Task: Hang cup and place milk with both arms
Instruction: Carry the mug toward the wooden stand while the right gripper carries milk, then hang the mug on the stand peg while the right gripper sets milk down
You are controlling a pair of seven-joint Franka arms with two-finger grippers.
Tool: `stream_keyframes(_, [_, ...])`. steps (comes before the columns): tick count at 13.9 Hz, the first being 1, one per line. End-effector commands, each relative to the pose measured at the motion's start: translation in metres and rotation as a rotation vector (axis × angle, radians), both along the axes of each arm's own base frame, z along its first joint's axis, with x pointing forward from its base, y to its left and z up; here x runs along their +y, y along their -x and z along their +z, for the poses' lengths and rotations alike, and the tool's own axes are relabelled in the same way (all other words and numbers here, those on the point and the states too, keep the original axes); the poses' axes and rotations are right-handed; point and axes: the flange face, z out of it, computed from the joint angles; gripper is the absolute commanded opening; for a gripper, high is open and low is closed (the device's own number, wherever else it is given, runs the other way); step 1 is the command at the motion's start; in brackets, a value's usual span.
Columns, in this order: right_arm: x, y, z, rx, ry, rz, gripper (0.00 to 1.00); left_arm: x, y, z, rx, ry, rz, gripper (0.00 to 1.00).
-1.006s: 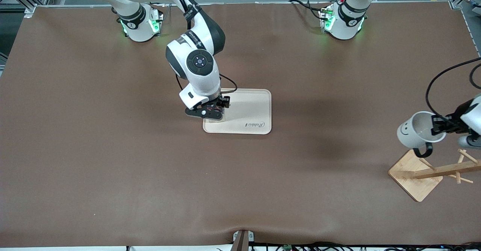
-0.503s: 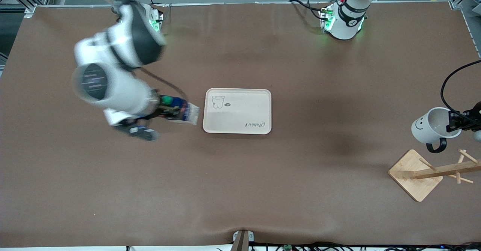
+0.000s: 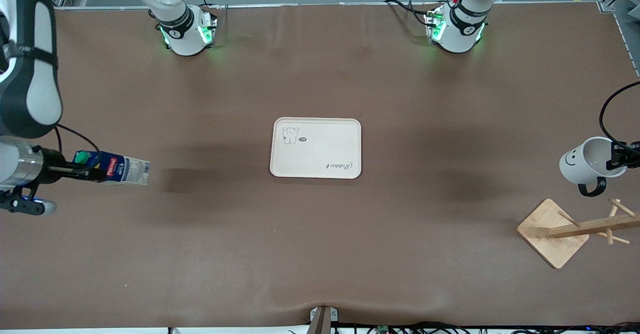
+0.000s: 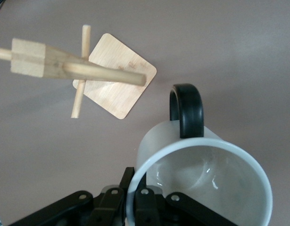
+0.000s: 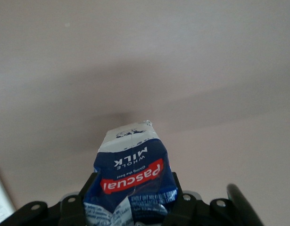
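Right hand (image 3: 82,173), mid-left edge of frame, clamps the milk (image 3: 117,168) upright in the air, long axis near vertical, pale end down, the tray (image 3: 316,147) well apart at centre. Left hand (image 3: 616,158), mid-right edge, grips the cup (image 3: 582,163) by its rim, handle down, above the rack (image 3: 575,229) pegs.

Glossy ceramic-looking cup (image 4: 201,183), crinkled printed-paper milk (image 5: 133,181) carton, pale wooden rack (image 3: 565,230) — all over a matt brown table (image 3: 320,234)
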Motion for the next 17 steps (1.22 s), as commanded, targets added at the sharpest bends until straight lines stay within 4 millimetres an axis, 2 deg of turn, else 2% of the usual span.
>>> stream_keyframes(1, [-0.013,0.018,-0.048,0.025,0.012,0.0,0.0,0.009,-0.004,0.006,-0.024,0.02,-0.013,0.0])
stream_keyframes(3, [-0.019,0.03,-0.083,0.016,0.013,-0.01,0.0,0.01,-0.007,0.006,-0.042,0.022,-0.012,0.0])
stream_keyframes(4, [-0.032,0.037,-0.098,0.013,0.012,-0.031,0.0,0.011,-0.01,0.004,-0.05,0.024,-0.011,0.0])
stream_keyframes(7, [-0.033,0.039,-0.103,0.022,0.01,-0.033,0.0,0.017,-0.013,0.006,-0.065,0.025,-0.007,0.0])
stream_keyframes(8, [-0.033,0.039,-0.104,0.022,0.011,-0.032,0.27,0.022,-0.014,0.008,-0.077,0.027,0.001,0.0])
stream_keyframes(9, [-0.032,0.039,-0.104,0.025,0.009,-0.03,0.68,0.025,-0.015,0.004,-0.073,0.032,0.004,0.0])
stream_keyframes(10, [-0.032,0.039,-0.103,0.025,0.009,-0.032,1.0,0.028,-0.017,0.005,-0.078,0.034,0.007,0.0])
stream_keyframes(15, [-0.024,0.035,-0.093,0.035,0.006,-0.021,1.0,0.036,-0.022,0.002,-0.102,0.038,0.014,0.0])
stream_keyframes(17, [-0.016,0.028,-0.074,0.03,0.006,-0.006,1.0,0.047,-0.022,-0.002,-0.107,0.042,0.032,0.0])
